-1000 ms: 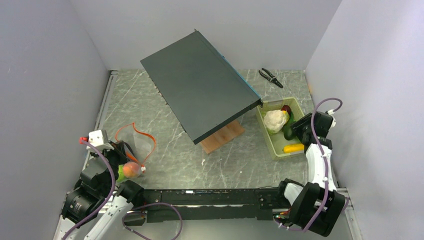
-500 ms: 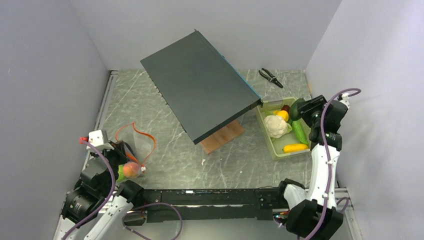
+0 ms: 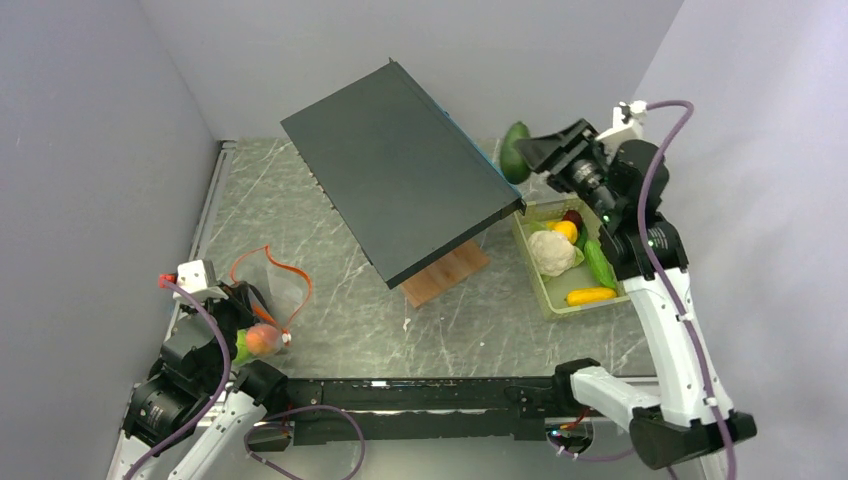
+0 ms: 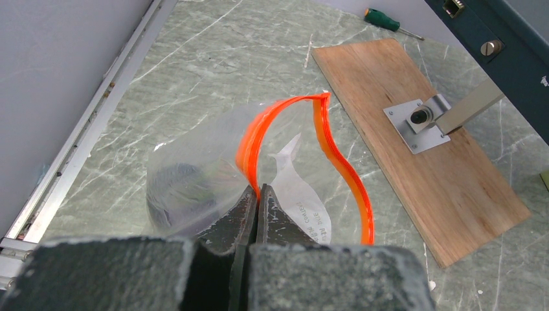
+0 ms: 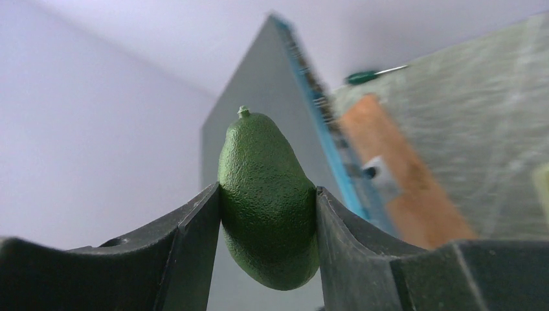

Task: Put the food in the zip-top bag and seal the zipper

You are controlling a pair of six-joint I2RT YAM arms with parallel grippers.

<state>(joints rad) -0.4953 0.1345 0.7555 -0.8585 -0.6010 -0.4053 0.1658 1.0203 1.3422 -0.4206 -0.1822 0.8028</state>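
Two grips: your L gripper (image 4: 257, 194) pinches zipper (image 4: 340, 172) of bag (image 4: 188, 184) nr left edge of tabletop (image 3: 350, 320); R gripper (image 5: 267, 189) clamps green fruit (image 5: 267, 220) in midair.

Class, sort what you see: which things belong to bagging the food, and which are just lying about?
Job: zip-top bag, zipper, green fruit, cauliflower, yellow piece.
Lying about: pliers, screwdriver, wooden board, dark panel.
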